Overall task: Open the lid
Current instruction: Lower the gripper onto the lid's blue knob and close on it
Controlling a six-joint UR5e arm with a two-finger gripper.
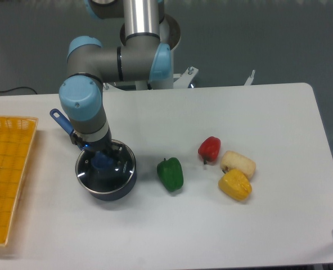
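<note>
The lid point(111, 172) is a clear glass disc with a thin metal rim, sitting flat on the dark saucepan point(107, 190), whose blue handle point(61, 120) points to the back left. The lid's blue knob point(103, 161) is at its centre. My gripper point(103, 155) comes straight down over the knob, with its fingers at either side of it. The arm's wrist hides the fingertips, so I cannot tell whether they press on the knob.
A green pepper point(170, 174) lies just right of the pan. A red pepper point(209, 149), a pale vegetable point(238, 163) and a yellow pepper point(235, 185) lie further right. A yellow basket point(9, 174) stands at the left edge.
</note>
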